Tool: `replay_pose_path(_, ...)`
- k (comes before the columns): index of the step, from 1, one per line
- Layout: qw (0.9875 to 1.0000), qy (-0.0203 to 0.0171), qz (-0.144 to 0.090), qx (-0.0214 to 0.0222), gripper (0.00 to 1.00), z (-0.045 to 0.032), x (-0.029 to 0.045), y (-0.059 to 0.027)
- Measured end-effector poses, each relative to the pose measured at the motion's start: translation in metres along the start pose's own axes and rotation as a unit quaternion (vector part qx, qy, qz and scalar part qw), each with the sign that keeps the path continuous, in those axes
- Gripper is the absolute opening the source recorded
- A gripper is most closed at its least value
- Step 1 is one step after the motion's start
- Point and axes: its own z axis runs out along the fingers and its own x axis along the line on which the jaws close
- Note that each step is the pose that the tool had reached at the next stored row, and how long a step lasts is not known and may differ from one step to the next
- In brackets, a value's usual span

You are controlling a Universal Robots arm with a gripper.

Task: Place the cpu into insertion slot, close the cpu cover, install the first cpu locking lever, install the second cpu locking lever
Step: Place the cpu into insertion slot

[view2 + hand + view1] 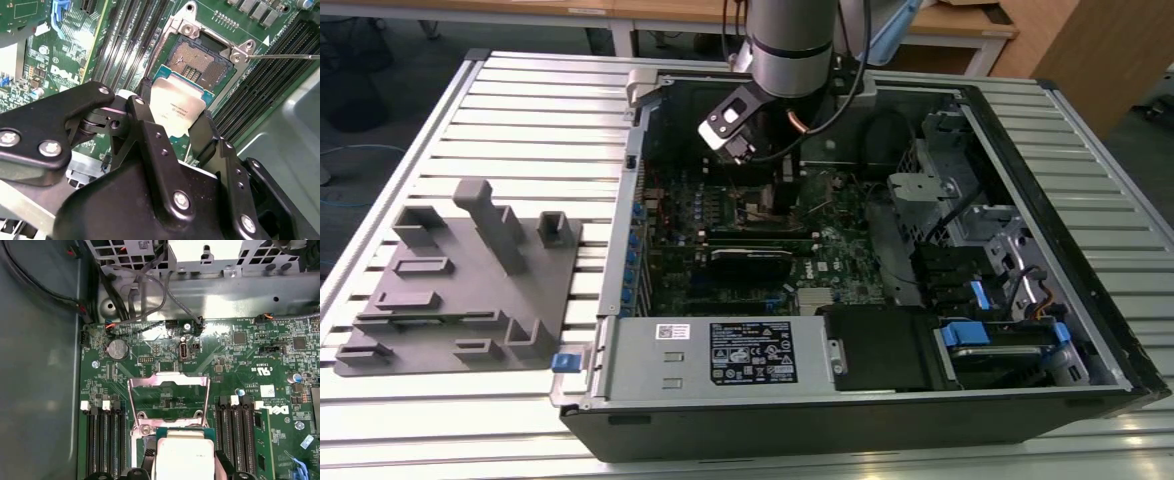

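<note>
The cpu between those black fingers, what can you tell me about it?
The cpu is a small flat square chip with a dull silver-grey metal top, faint print and a green edge. Black fingers grip two opposite sides, holding it close over the edge of the open insertion slot, not yet seated; the cpu cover stands raised nearby.

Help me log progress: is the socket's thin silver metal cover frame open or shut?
Open: the thin silver cover frame is swung back off the square black socket, which lies bare; the gripper holds the silver-grey chip.
</note>
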Motion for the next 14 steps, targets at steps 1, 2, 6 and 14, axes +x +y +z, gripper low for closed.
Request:
replay_pose_path(1,1.0,-0.0001,0.0,0.0002,0.54,-0.0001,0.0,0.0)
replay_pose_path(2,1.0,-0.0001,0.0,0.0004,0.54,-0.0001,0.0,0.0)
replay_pose_path(6,1.0,-0.0002,0.0,0.0049,0.54,0.0002,0.0,0.0001)
replay_pose_path(14,0.9997,-0.0012,-0.001,0.023,0.54,0.0007,0.0,-0.0001)
